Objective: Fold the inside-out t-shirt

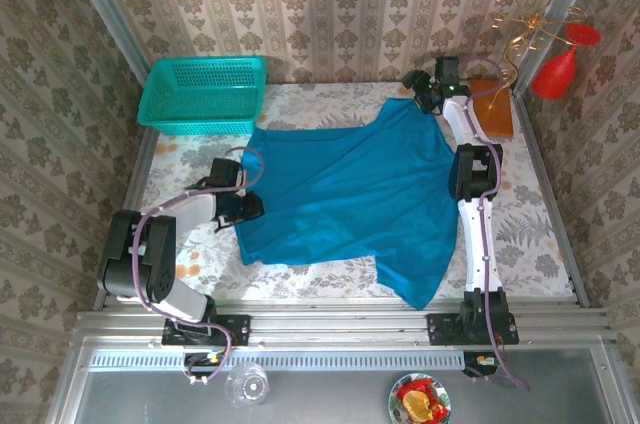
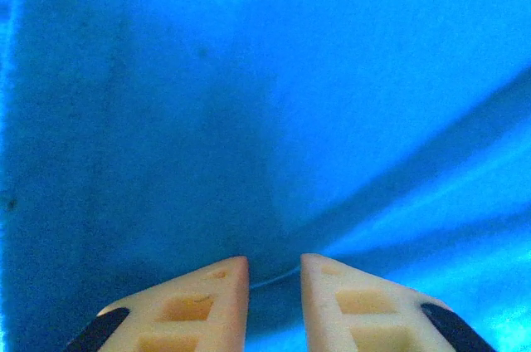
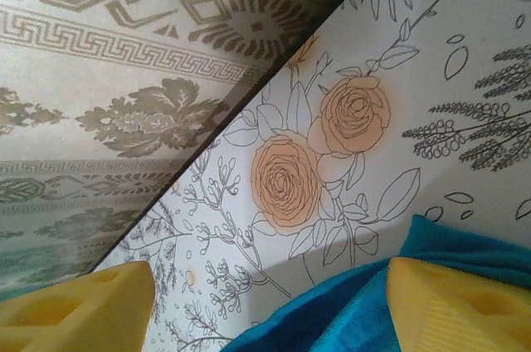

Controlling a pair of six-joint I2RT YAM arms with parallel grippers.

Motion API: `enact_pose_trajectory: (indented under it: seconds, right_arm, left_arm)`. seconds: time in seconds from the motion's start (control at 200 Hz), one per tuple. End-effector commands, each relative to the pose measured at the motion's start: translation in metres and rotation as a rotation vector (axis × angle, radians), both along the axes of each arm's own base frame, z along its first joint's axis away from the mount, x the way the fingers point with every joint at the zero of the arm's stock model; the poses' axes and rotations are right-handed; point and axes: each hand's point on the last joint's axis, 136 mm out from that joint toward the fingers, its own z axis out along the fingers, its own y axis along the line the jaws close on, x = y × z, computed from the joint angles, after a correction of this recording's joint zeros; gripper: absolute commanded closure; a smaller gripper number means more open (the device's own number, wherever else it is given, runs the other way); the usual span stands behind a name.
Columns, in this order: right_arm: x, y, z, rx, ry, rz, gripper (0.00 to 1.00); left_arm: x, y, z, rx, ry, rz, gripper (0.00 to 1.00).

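Pincers: right pincer (image 3: 265,294) gapes over the t-shirt (image 1: 350,194) edge; left pincer (image 2: 274,263) nearly closed, grip unclear.

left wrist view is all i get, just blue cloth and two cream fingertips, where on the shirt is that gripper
observer: The top view puts the left gripper at the left edge of the plain teal-blue t-shirt, which lies spread out flat.
operator: and the right one
observer: The right gripper is open at the shirt's far right tip, with cloth beside one fingertip.
operator: anything close to my side
observer: A turquoise plastic mesh basket stands at the far left corner, just past the shirt.
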Motion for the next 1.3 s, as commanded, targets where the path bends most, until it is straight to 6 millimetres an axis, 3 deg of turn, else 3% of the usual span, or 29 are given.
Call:
enact_pose_trajectory:
  seconds: [0.0, 0.185, 0.365, 0.515, 0.7, 0.86, 0.925, 1.165, 1.295]
  right_arm:
    - [-0.011, -0.017, 0.002, -0.094, 0.051, -0.03, 0.23]
    - [-0.023, -0.005, 0.066, -0.126, -0.022, 0.005, 0.23]
    - [-0.035, 0.026, 0.077, -0.102, -0.009, 0.075, 0.24]
    - [-0.05, 0.057, 0.05, -0.056, 0.073, 0.112, 0.24]
    - [-0.037, 0.097, 0.04, 0.036, 0.029, 0.143, 0.24]
    - [-0.025, 0.115, 0.031, 0.091, 0.007, 0.119, 0.25]
    - [-0.019, 0.116, 0.026, 0.088, 0.003, 0.099, 0.25]
    - [-0.004, 0.106, -0.03, 0.087, 0.039, -0.001, 0.25]
    - [0.009, 0.095, -0.044, 0.091, 0.009, -0.036, 0.25]
  left_arm:
    - [-0.002, -0.003, 0.018, -0.035, -0.007, -0.007, 0.74]
    - [0.006, -0.008, 0.043, -0.064, -0.077, -0.015, 0.73]
    - [0.001, -0.012, 0.042, -0.072, -0.081, -0.027, 0.73]
    - [-0.006, -0.015, 0.039, -0.068, -0.068, -0.042, 0.73]
    - [-0.014, -0.017, 0.037, -0.057, -0.064, -0.05, 0.73]
    - [-0.021, -0.015, 0.03, -0.043, -0.043, -0.039, 0.73]
    - [-0.023, -0.016, 0.029, -0.037, -0.037, -0.039, 0.73]
    - [-0.032, -0.01, 0.027, 0.002, -0.025, -0.034, 0.73]
    - [-0.037, -0.005, 0.03, 0.017, -0.032, -0.025, 0.73]
